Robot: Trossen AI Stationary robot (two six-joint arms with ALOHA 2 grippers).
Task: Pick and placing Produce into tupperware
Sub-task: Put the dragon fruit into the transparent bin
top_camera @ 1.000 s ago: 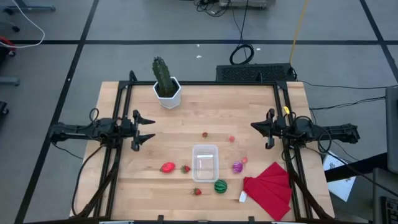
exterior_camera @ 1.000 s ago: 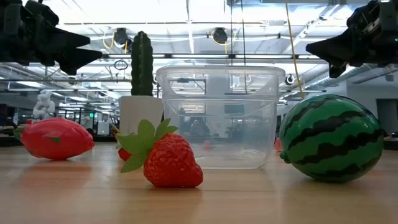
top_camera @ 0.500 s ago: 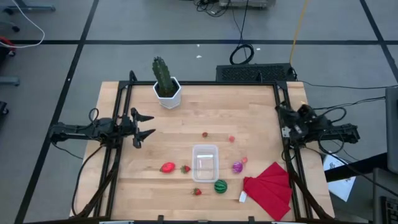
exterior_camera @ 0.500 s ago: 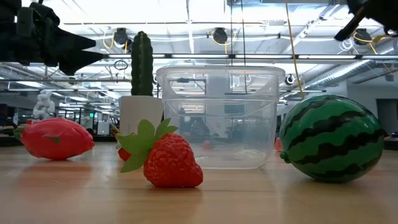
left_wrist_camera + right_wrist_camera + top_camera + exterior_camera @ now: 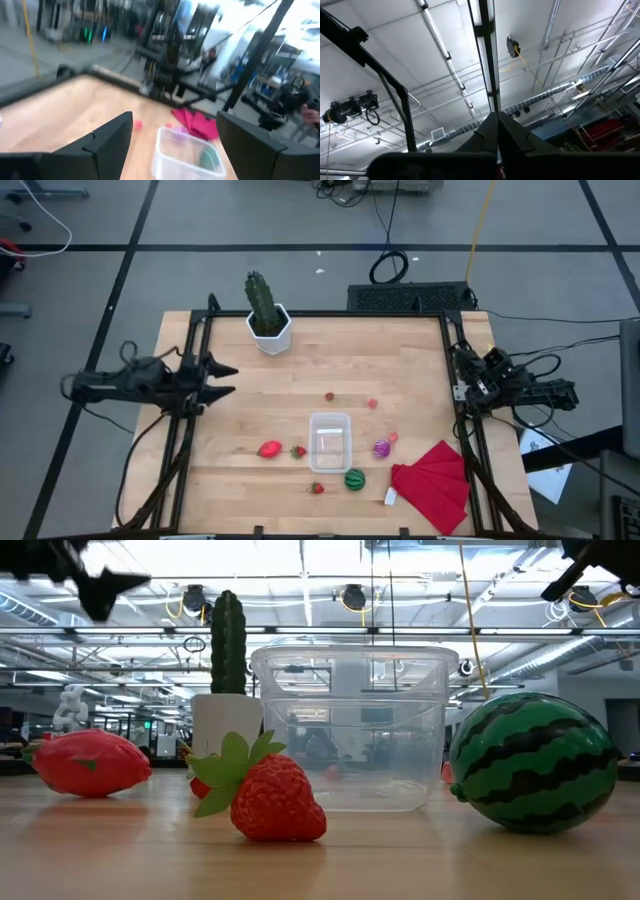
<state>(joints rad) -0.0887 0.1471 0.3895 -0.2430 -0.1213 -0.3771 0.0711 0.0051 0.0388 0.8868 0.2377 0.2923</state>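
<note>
The clear tupperware (image 5: 330, 442) stands empty near the table's middle front; it also shows in the low view (image 5: 352, 725) and the left wrist view (image 5: 187, 152). Produce lies around it on the table: a red piece (image 5: 269, 449), two strawberries (image 5: 297, 451) (image 5: 317, 488), a green striped ball (image 5: 354, 479), a purple one (image 5: 382, 448) and small pink bits (image 5: 373, 404). My left gripper (image 5: 226, 379) is open and empty above the table's left side. My right gripper (image 5: 496, 116) is shut and empty, tipped up at the table's right edge (image 5: 466, 368).
A tall green cactus in a white pot (image 5: 265, 315) stands at the far left. A folded red cloth (image 5: 432, 480) lies at the near right corner. Black frame rails (image 5: 190, 360) run along both sides of the table.
My right gripper has drawn back from over the table to its right edge and tipped up toward the ceiling. My left gripper has drawn back toward the table's left edge and risen a little. The produce and tupperware have stayed in place.
</note>
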